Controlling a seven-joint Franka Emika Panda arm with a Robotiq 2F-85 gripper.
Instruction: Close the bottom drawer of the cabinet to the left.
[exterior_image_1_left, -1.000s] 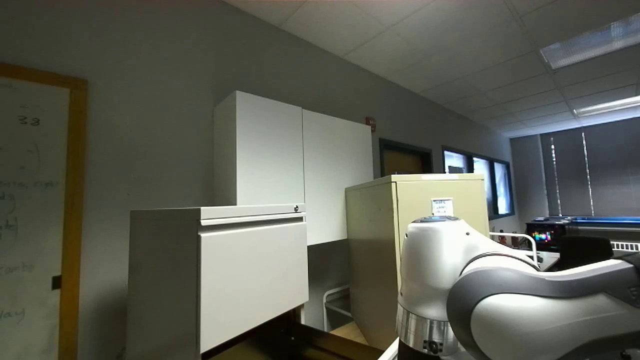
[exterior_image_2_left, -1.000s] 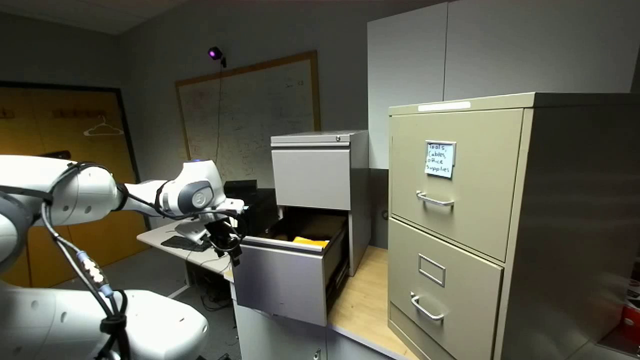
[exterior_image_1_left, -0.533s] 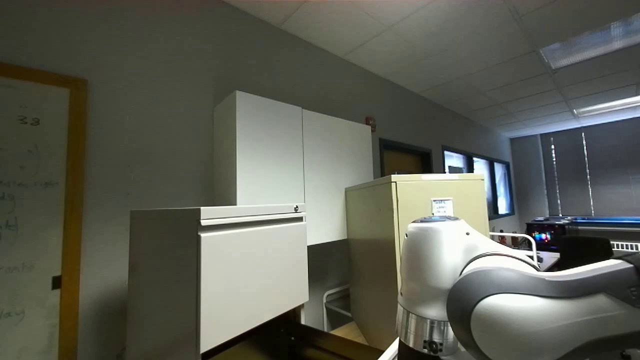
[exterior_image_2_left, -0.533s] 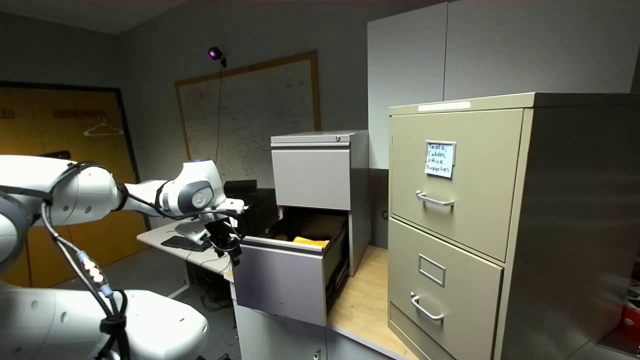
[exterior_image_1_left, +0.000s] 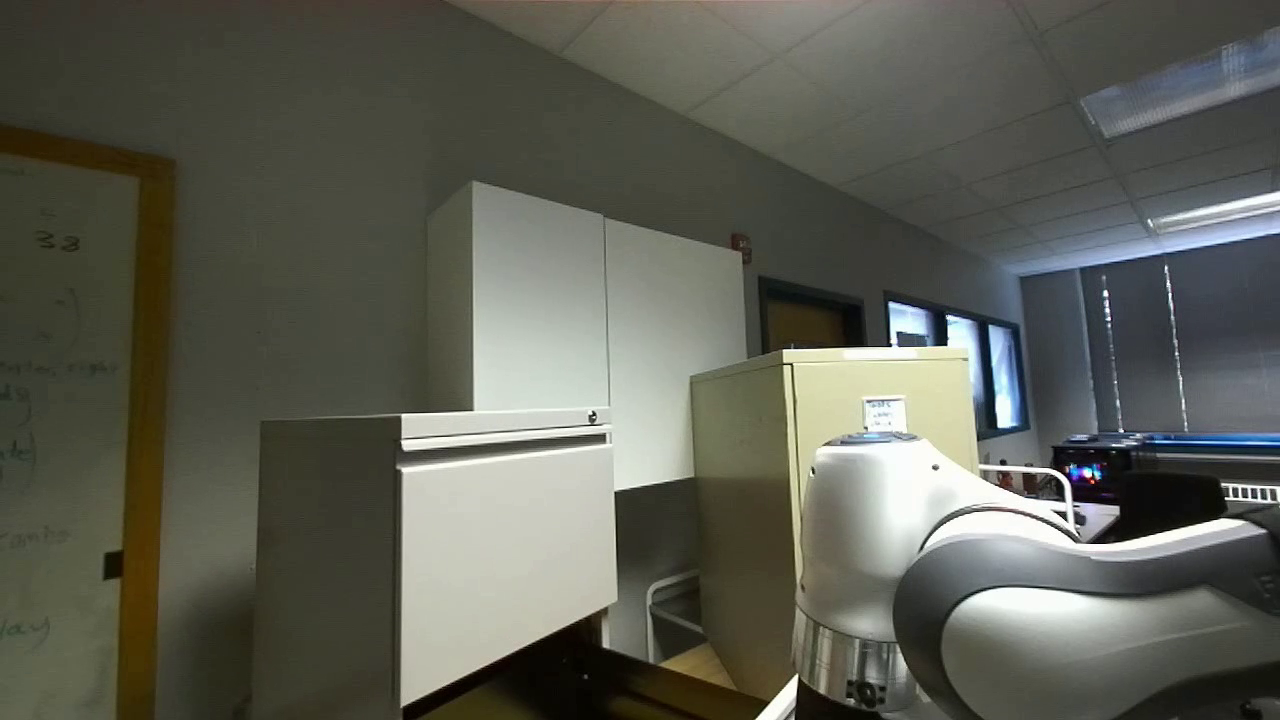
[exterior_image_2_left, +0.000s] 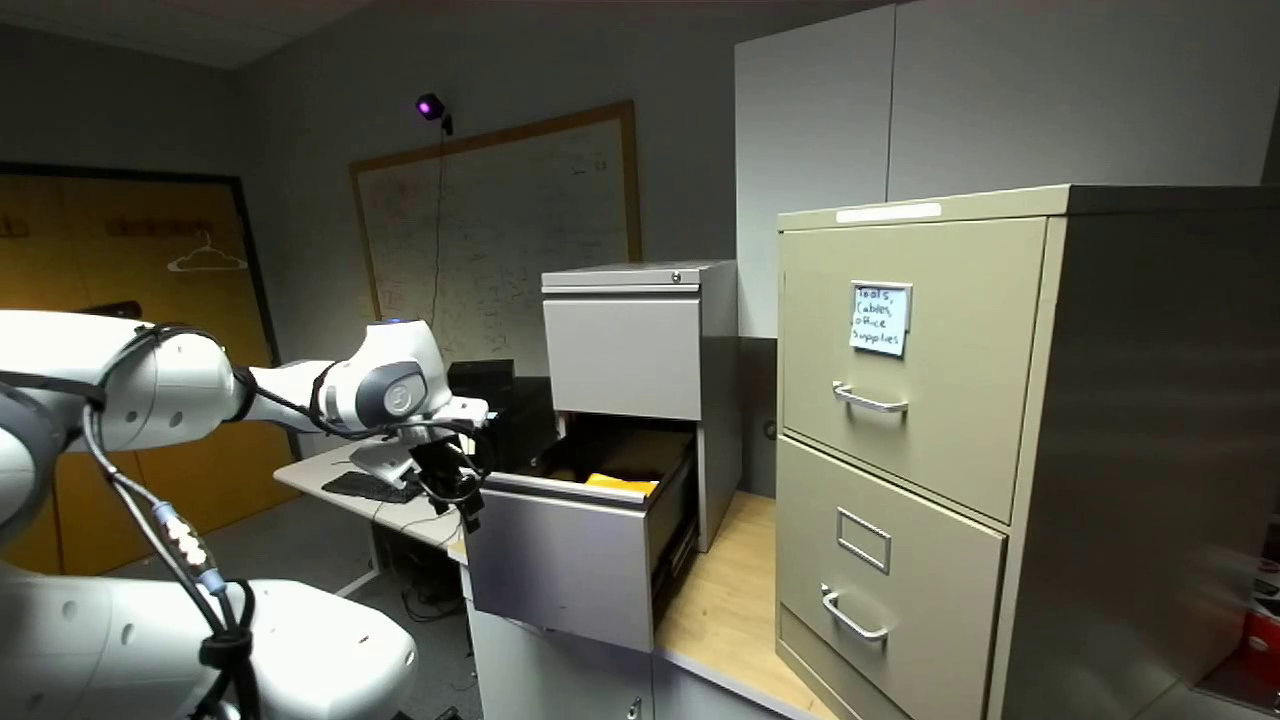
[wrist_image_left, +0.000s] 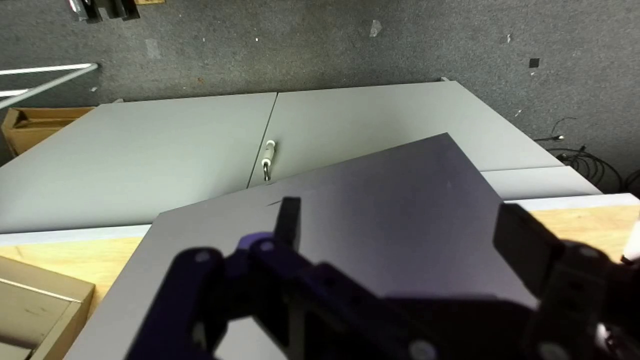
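Note:
The off-white cabinet (exterior_image_2_left: 622, 358) also shows in an exterior view (exterior_image_1_left: 505, 565), with its top drawer shut. Its bottom drawer (exterior_image_2_left: 560, 570) is pulled far out. In an exterior view only the drawer's dark side wall (exterior_image_1_left: 670, 685) and a bit of its light rim show at the bottom edge. In the wrist view the drawer's flat front (wrist_image_left: 380, 175) fills the middle. My gripper (wrist_image_left: 402, 225) is open and empty, its two fingers wide apart in front of that panel. In an exterior view the gripper (exterior_image_2_left: 468, 508) is at the drawer front's left edge; I cannot tell whether it touches.
The beige filing cabinet (exterior_image_2_left: 900, 400) stands right of the drawer on a wooden top (exterior_image_2_left: 725, 590). White cupboard doors (wrist_image_left: 200, 160) lie below the drawer. A yellow item (exterior_image_2_left: 620, 484) is inside the drawer. A desk (exterior_image_2_left: 330, 478) with a keyboard stands behind the arm.

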